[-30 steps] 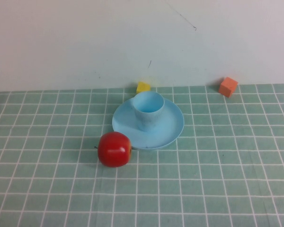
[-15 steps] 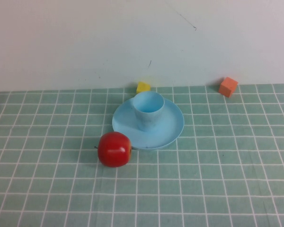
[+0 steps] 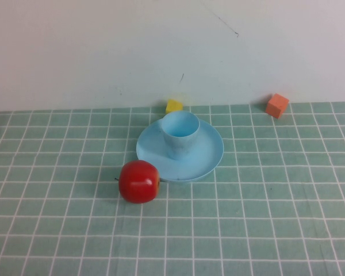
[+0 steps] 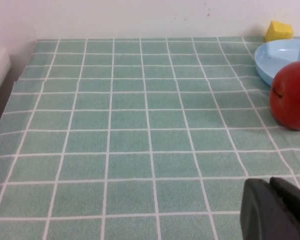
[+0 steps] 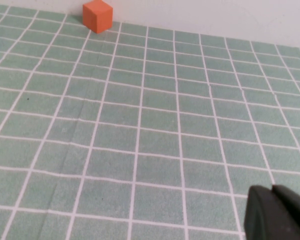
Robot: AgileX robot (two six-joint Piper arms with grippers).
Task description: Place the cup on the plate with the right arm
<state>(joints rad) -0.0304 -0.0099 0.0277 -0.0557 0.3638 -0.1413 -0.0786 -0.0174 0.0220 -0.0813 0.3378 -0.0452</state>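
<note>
When I look down from up high, my cup (image 3: 180,135) stands upright on my plate (image 3: 204,158), a bit toward the back, and nothing has moved since a moment ago. A red apple (image 3: 139,181) sits just beside the plate's front left edge, as before. A yellow block (image 3: 173,106) is behind the plate by the wall, and an orange block (image 3: 277,105) is off to the right. Neither of my arms shows in this view. From my left wrist, my left claw (image 4: 276,210) hangs low over the green checked cloth (image 4: 130,130), well apart from the apple (image 4: 291,95) and plate (image 4: 272,57); its fingers look pressed together, holding nothing. From my right wrist, my right claw (image 5: 277,212) is closed tight and empty over bare cloth, far from the orange block (image 5: 98,15).
</note>
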